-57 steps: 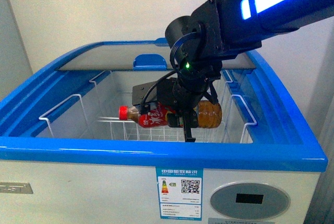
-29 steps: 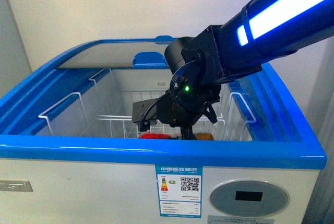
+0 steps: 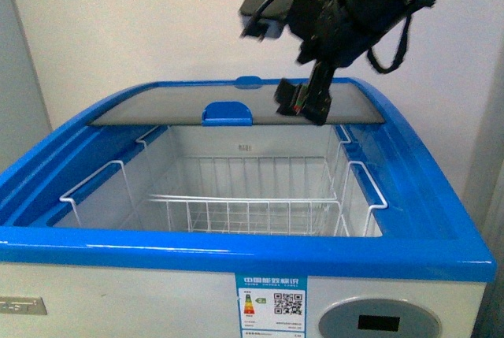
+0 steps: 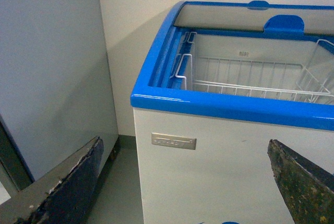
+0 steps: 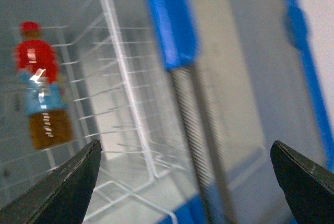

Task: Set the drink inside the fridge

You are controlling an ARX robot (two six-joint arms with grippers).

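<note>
Two tools: both are seen with their fingers spread wide and with nothing between them.
Right tool [image 3: 303,100]: it is held in the air above the far part of the fridge, in front of the pale wall, on a black arm entering from the upper right; it is blurred in the front view. In the right wrist view its two dark fingers [image 5: 62,187] are seen far apart at the picture's lower corners.
Left tool [image 4: 182,182]: it is seen only in the left wrist view, outside the fridge and facing its white front corner; its worn dark fingers [image 4: 68,187] are set well apart.
Drink [image 5: 42,85]: it is seen only in the right wrist view (blurred), lying in the wire basket [image 5: 125,88] inside the fridge, red cap at one end and brown liquid at the other, clear of the tool. In the front view it is hidden.
Fridge [image 3: 236,243]: a white chest with a blue rim, open at the near part; a glass lid [image 3: 189,103] with a blue handle [image 3: 227,113] is slid over the far part.
Basket in front view: white wire [image 3: 244,212], hung inside the chest.
Front panel: a label with a square code [image 3: 269,297] and an oval grey display [image 3: 379,321] are set there.
Grey cabinet [image 4: 52,67]: it stands just beside the fridge.
</note>
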